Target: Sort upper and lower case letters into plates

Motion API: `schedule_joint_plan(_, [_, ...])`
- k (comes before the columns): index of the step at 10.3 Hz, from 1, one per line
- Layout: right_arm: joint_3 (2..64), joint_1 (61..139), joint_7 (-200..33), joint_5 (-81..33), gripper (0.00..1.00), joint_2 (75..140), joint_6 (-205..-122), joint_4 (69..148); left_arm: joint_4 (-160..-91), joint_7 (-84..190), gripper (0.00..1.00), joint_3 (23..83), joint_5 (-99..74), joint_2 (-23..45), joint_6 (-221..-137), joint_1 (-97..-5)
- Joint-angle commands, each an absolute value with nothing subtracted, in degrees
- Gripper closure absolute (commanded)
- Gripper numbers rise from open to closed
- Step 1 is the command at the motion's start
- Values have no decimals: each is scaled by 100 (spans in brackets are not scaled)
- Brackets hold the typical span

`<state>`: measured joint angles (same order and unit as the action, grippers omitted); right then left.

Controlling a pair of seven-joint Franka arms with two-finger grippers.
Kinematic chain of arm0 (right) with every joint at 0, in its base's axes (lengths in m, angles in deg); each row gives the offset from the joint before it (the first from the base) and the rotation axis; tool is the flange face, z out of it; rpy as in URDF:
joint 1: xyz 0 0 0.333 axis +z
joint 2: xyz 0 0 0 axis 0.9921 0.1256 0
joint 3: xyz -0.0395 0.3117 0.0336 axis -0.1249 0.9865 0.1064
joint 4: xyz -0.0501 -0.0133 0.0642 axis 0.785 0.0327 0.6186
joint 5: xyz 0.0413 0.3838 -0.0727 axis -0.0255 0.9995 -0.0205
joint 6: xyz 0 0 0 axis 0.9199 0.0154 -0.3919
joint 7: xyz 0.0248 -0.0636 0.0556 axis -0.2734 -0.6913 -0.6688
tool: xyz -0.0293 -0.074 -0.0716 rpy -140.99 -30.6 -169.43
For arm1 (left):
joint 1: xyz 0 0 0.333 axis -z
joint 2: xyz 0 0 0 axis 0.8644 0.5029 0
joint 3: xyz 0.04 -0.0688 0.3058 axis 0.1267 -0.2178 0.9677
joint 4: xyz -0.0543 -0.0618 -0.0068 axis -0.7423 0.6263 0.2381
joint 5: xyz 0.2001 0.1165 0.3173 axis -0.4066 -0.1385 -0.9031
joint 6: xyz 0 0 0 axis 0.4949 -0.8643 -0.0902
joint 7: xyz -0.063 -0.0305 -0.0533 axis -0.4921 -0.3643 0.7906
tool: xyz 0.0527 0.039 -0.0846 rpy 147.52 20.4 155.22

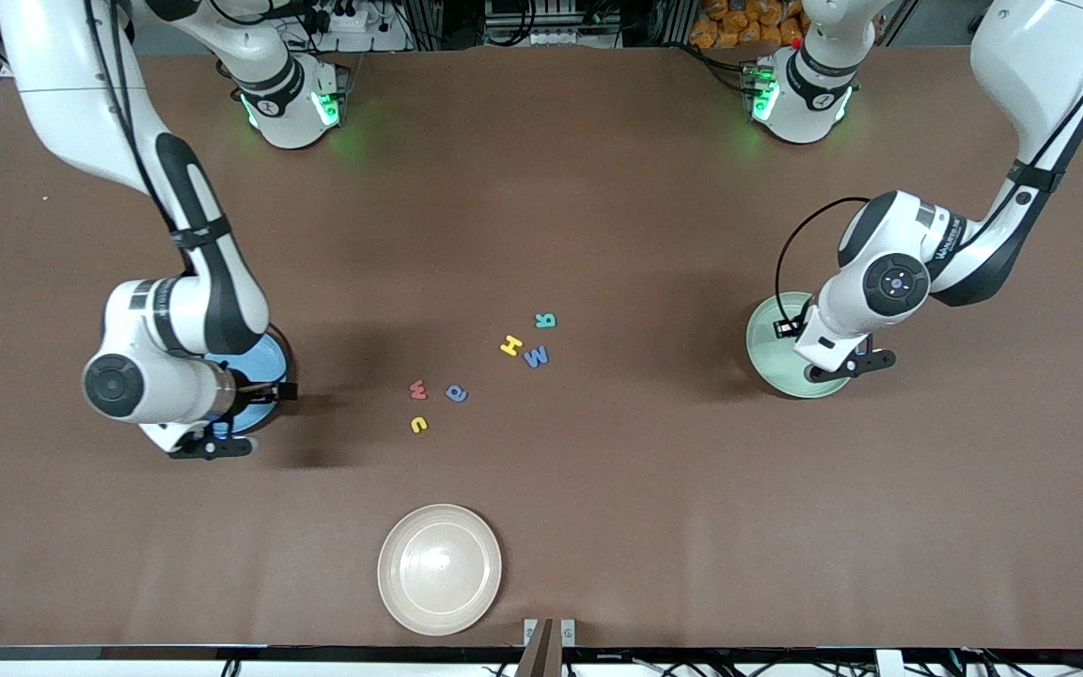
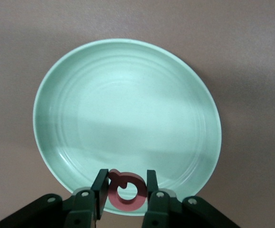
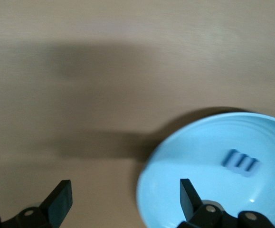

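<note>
My left gripper (image 1: 786, 328) hangs over the pale mint green plate (image 1: 767, 355). In the left wrist view it (image 2: 125, 190) is shut on a red foam letter (image 2: 126, 194) above the empty plate's (image 2: 128, 114) rim. My right gripper (image 1: 264, 390) is over the edge of the blue plate (image 1: 264, 362). In the right wrist view it (image 3: 124, 199) is open and empty, and a blue letter (image 3: 241, 163) lies in the plate (image 3: 194, 161). Loose on the table are a teal letter (image 1: 546, 321), a yellow H (image 1: 510, 345), a blue M (image 1: 536, 356), a red letter (image 1: 418, 388), a blue letter (image 1: 456, 393) and a yellow letter (image 1: 419, 424).
A cream-beige plate (image 1: 439, 568) stands empty near the table's front edge, nearer to the front camera than the letters. The two arm bases stand along the table's back edge.
</note>
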<state>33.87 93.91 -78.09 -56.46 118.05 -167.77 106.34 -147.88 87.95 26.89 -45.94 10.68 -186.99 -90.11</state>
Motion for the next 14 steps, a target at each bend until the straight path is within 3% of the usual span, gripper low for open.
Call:
schedule_joint_plan(1, [3382,9727,-7755,-5551,0,11720,-16927,10613,-14836,8734,38,2593,-4606,1046,-18763,-9110])
schedule_joint_plan(2, [3382,9903,-7755,-5525,0,11721,-17007,10622,-14836,8725,8,2593,-4615,1054,-18763,-9101])
schedule_joint_plan(3, [3382,10026,-7763,-5524,0,11729,-17104,10622,-14827,8734,1,2593,-4615,1054,-18763,-9075])
schedule_joint_plan(8, [3373,11027,-7438,-5033,0,11869,-18079,10657,-14644,10177,0,2567,-4528,1098,-18763,-8357])
schedule_joint_plan(14, [3373,11126,-7878,-5058,0,12151,-18344,10920,-13879,12125,0,2584,-4519,1554,-18755,-7055])
